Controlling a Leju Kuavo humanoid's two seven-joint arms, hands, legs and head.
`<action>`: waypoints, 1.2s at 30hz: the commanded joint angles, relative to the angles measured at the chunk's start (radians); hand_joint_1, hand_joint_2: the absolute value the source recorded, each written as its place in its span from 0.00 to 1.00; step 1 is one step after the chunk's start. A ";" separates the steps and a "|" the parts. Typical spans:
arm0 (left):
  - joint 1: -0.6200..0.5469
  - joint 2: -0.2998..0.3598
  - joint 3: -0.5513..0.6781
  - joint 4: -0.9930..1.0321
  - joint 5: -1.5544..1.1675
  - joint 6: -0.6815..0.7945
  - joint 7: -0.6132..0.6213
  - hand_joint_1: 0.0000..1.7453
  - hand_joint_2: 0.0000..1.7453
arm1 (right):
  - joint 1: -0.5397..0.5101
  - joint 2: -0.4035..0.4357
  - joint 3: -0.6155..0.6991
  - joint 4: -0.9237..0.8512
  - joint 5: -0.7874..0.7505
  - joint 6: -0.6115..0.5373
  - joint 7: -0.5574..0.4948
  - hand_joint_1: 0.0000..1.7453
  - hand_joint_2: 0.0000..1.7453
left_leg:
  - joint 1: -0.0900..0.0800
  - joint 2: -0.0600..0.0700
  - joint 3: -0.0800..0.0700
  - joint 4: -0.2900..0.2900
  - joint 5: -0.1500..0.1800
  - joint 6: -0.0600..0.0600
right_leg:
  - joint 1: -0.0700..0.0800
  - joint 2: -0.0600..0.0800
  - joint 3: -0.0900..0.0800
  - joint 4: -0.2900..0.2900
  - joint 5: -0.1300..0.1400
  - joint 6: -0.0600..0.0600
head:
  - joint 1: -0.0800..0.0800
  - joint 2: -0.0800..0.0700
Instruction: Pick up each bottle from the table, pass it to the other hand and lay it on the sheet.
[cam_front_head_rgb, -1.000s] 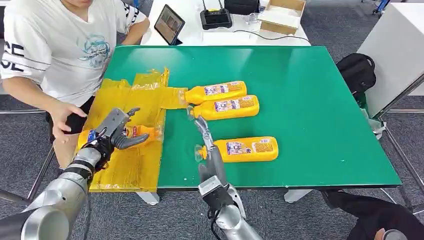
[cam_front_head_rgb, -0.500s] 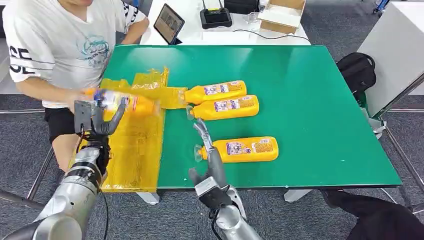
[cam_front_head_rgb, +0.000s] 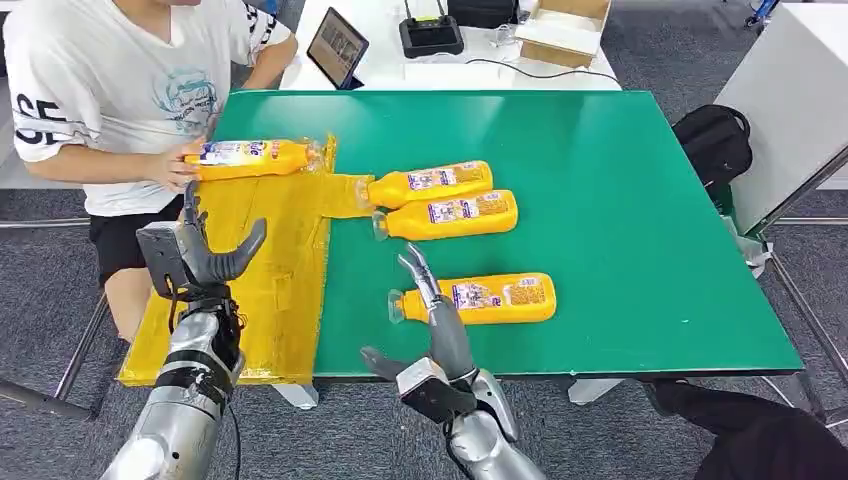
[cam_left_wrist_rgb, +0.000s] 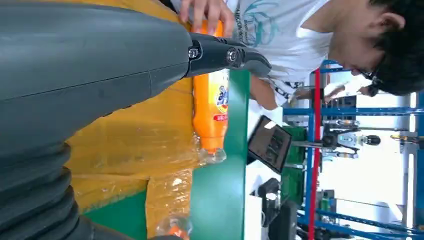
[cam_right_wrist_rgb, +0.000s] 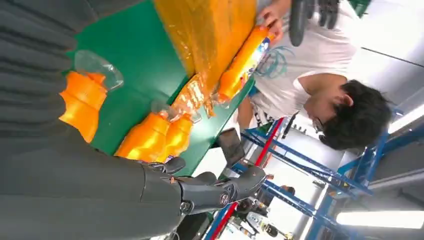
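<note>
Bottle (cam_front_head_rgb: 250, 157), smooth orange plastic, lies at crinkly yellow sheet (cam_front_head_rgb: 262, 290) far edge under person's hand (cam_front_head_rgb: 178, 172). Three more on green bench (cam_front_head_rgb: 620, 200). Left robot hand (cam_front_head_rgb: 195, 255), right robot hand (cam_front_head_rgb: 432, 330) spread, empty.

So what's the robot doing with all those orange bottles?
It moves bottles onto the yellow sheet. Right now both hands hold nothing: the left hand is raised over the sheet, the right hand is near the closest bottle. A person holds one bottle at the sheet's far end. Three more bottles lie on the table.
</note>
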 joint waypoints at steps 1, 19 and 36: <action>0.220 -0.048 -0.129 -0.281 0.087 0.035 0.001 0.00 1.00 | -0.030 -0.128 -0.140 -0.063 0.135 -0.020 0.126 0.00 1.00 | -0.001 0.001 0.004 -0.001 -0.002 0.003 | 0.000 -0.001 0.005 -0.003 -0.001 -0.001 | 0.000 0.000; 0.322 -0.035 -0.208 -0.279 0.092 0.038 0.020 0.00 1.00 | -0.247 -0.194 -0.142 0.235 0.319 0.187 0.372 0.00 1.00 | 0.000 0.002 0.002 0.000 -0.002 0.002 | 0.000 0.001 0.004 -0.003 0.000 -0.002 | 0.000 0.000; 0.324 -0.029 -0.212 -0.232 0.065 0.029 0.030 0.00 1.00 | -0.310 -0.253 -0.090 0.402 0.290 0.328 0.404 0.00 1.00 | -0.001 0.000 0.002 -0.001 -0.001 0.002 | 0.000 -0.001 0.004 -0.003 0.000 -0.002 | 0.000 0.000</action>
